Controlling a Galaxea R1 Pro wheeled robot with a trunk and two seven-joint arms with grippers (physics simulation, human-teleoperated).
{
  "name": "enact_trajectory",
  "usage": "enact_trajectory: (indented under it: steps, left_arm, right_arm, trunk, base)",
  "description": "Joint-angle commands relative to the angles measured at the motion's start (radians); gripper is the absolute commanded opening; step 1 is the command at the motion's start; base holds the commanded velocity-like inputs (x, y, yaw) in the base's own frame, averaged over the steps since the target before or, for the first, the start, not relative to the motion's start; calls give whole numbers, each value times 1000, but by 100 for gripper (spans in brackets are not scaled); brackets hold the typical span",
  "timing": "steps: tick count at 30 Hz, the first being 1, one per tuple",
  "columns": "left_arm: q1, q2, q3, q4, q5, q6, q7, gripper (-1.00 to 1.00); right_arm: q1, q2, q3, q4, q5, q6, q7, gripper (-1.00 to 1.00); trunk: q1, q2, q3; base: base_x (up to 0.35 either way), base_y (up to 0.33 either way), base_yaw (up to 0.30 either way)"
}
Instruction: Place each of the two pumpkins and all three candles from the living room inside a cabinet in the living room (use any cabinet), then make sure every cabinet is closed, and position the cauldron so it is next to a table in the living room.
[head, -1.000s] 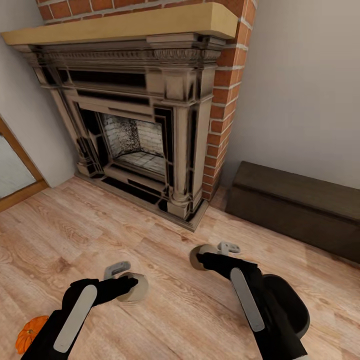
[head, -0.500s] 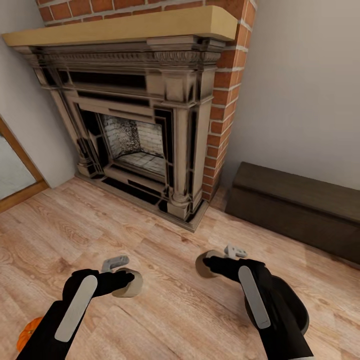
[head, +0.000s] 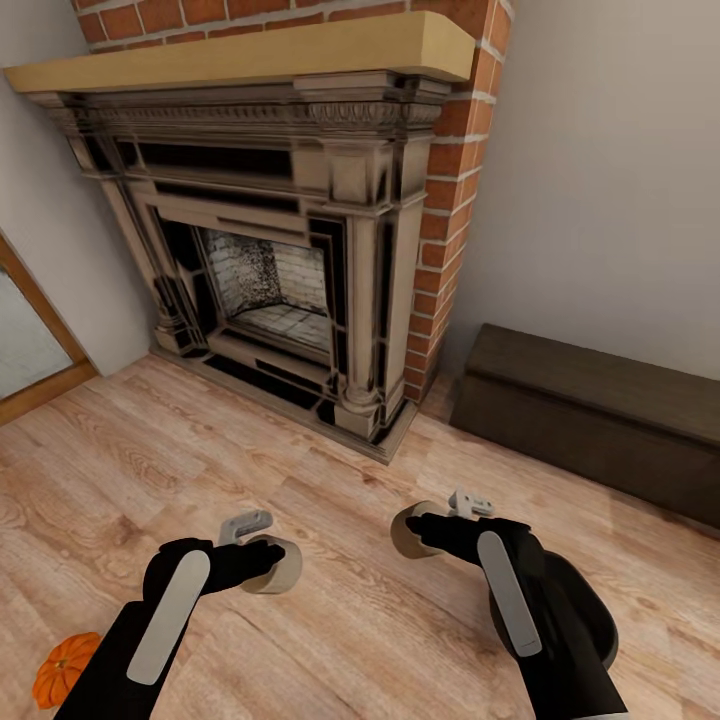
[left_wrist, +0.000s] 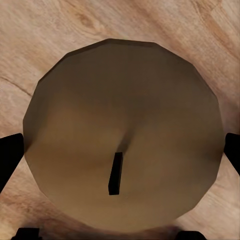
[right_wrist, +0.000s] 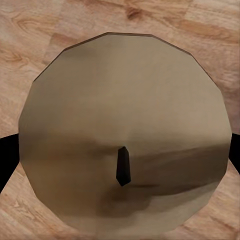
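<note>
In the head view my left gripper (head: 266, 560) is shut on a grey-beige candle (head: 284, 566), held just above the wood floor. My right gripper (head: 424, 527) is shut on a second candle (head: 403, 531). The left wrist view looks down on the candle top (left_wrist: 125, 125) and its dark wick, with black fingers (left_wrist: 10, 155) at both sides. The right wrist view has the other candle (right_wrist: 125, 110) between black fingers (right_wrist: 7, 160). One orange pumpkin (head: 64, 668) lies on the floor by my left forearm. The dark-brown cabinet (head: 600, 400) stands shut along the right wall. The dark cauldron (head: 588, 605) sits under my right arm.
A large fireplace (head: 270, 260) with a brick chimney and pale mantel fills the wall ahead. A wood-framed glass door (head: 25, 345) is at the far left. Wood floor (head: 330, 470) stretches between the hearth and my arms.
My left arm has shifted right with its candle, and more of the pumpkin shows beside it. My right arm moved slightly right earlier, then held still.
</note>
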Motion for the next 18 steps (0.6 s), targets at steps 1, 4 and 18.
enact_trajectory:
  steps: [1,4,18]
  left_arm:
    - [-1,1,-2,-1,10,2,11,-100]
    - [-1,1,-3,-1,10,2,11,-100]
    - [-1,-10,-4,-1,10,3,9,-100]
  right_arm:
    - [-1,0,0,-1,-12,2,-11,-100]
    - [-1,-1,0,-1,-12,2,-11,-100]
    - [-1,-1,-1,-1,-12,2,-10,-100]
  trunk:
    - [0,0,-1]
    - [-12,21,8]
    - [-12,21,0]
  base:
    - [0,0,0]
    - [0,0,-46]
    - [31,0,-248]
